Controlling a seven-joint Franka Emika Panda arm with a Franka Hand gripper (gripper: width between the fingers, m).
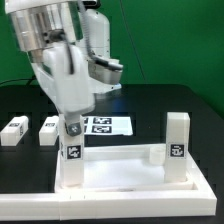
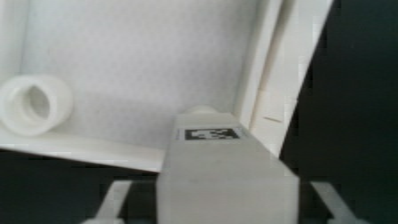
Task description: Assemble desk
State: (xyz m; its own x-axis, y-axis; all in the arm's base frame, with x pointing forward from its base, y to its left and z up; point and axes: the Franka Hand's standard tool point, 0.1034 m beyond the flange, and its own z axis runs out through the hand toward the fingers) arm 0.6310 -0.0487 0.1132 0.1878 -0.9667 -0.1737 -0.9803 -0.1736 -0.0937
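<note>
Desk panel (image 1: 130,180) lies nearest, rim up. Gripper (image 1: 72,128) is clenched on a tagged leg (image 1: 72,150) held upright at the panel's corner on the exterior view's left. A fitted leg (image 1: 177,135) stands at the right corner. The step looks like seating the held leg, and the next move calls for letting it go. Beyond lie two loose legs (image 1: 14,130) and the marker board (image 1: 105,125).

- The black surface (image 1: 160,105) carries everything here.
- A white desk panel (image 1: 130,189) lies flat at six o'clock in the exterior view, rim upward.
- One loose leg (image 1: 13,130) and a second loose leg (image 1: 47,129) lie at nine o'clock, near each other, not touching.
- The marker board (image 1: 105,125) lies at the panel's twelve o'clock.
</note>
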